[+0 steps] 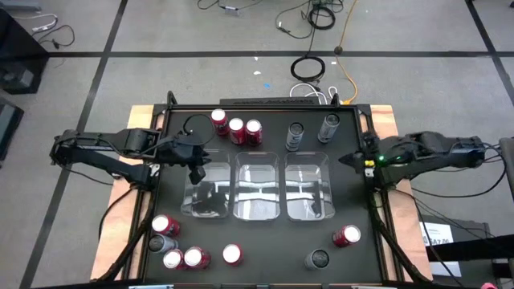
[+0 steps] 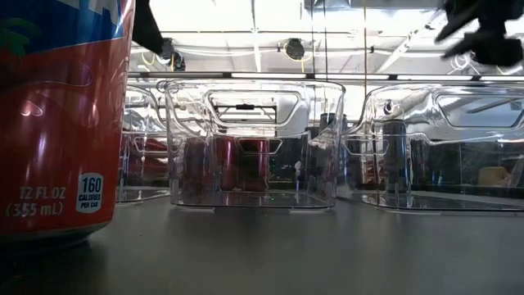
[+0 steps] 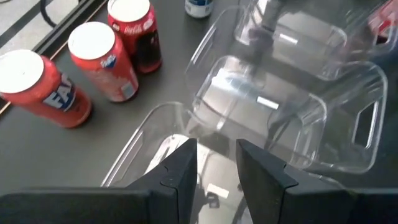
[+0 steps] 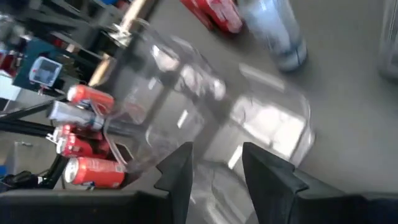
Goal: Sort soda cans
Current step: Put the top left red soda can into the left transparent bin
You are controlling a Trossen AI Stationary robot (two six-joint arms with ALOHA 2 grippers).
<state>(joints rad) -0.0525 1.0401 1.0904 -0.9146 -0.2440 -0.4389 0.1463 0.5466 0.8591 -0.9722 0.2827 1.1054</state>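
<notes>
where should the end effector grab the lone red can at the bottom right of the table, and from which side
Grip the red can across its round side wall, about mid-height, coming straight down from above. It seems to stand upright with its silver top up, and no neighbour touches it; the grey can stands apart. The right end effector, moving at the table's right edge, is the nearer one.

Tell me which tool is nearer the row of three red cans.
Left. The left tool hangs over the left bin's rim, just below the three red cans. The right tool is moving, beyond the right bin.
</notes>
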